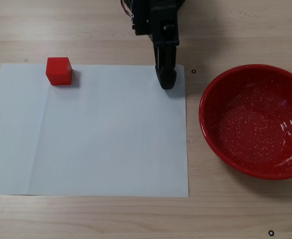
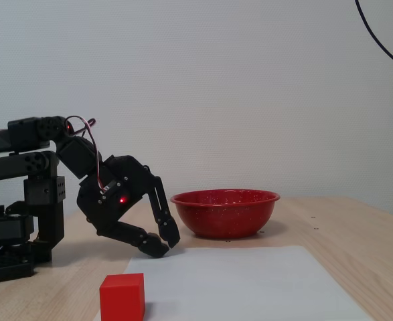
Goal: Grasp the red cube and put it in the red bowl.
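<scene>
The red cube (image 1: 59, 70) sits on the white paper (image 1: 101, 134) near its top left corner; it also shows at the bottom of a fixed view (image 2: 122, 296). The red bowl (image 1: 255, 122) stands on the table right of the paper, empty, with white speckles inside; it shows behind the paper in a fixed view (image 2: 225, 212). My black gripper (image 1: 167, 82) hangs at the paper's top right edge, tips close together and holding nothing, just above the surface (image 2: 164, 246). It is far from the cube and left of the bowl.
The wooden table (image 1: 136, 214) surrounds the paper. The arm's black base (image 2: 15, 221) stands at the left of a fixed view. A dark cable (image 2: 383, 40) curves at the top right. Small black dots mark the table (image 1: 271, 232).
</scene>
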Robot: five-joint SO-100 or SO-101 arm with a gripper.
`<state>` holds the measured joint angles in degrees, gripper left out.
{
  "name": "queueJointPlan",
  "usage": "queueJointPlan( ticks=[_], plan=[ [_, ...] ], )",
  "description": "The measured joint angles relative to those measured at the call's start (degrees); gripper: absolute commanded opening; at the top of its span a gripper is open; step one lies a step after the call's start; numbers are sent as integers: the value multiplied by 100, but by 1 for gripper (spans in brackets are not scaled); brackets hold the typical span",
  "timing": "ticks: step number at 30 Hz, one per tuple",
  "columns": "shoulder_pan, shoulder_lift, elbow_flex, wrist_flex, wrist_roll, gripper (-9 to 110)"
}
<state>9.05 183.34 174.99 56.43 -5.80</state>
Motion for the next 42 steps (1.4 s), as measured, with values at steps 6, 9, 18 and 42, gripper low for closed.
queueJointPlan(
  ticks=[6, 9, 18, 42],
  plan=[
    [-202, -519, -729, 677, 132, 0],
    [-299, -773, -1125, 1020, 281, 0],
    [-624, -1687, -2654, 1916, 721, 0],
    [-2065, -5036, -6302, 3270, 1749, 0]
  ],
)
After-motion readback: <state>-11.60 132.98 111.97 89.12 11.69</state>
